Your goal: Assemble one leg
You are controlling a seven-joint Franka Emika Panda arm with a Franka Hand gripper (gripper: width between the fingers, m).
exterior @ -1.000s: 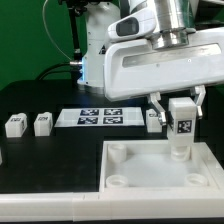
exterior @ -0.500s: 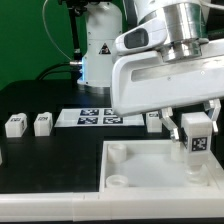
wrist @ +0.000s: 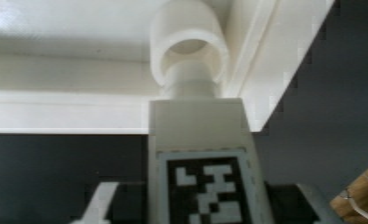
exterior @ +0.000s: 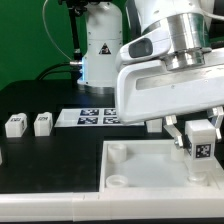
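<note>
My gripper [exterior: 202,136] is shut on a white leg [exterior: 203,150] and holds it upright, tag facing the camera, over the right side of the large white tray-like part [exterior: 140,168]. In the wrist view the leg [wrist: 207,130] fills the middle, its tag [wrist: 211,192] towards me, and its tip points at a round corner socket [wrist: 190,55] of the tray [wrist: 74,95]. I cannot tell whether the leg touches the socket. Two more legs [exterior: 14,125] [exterior: 42,123] lie at the exterior view's left. Another leg [exterior: 152,121] shows partly behind the gripper.
The marker board [exterior: 92,117] lies on the black table behind the tray. The tray's left sockets [exterior: 120,152] [exterior: 118,182] are open. The arm's white base [exterior: 100,50] stands at the back, before a green backdrop.
The gripper, with the leg in it, has moved towards the exterior view's right and a little lower, over the tray's right side. The other parts have not moved.
</note>
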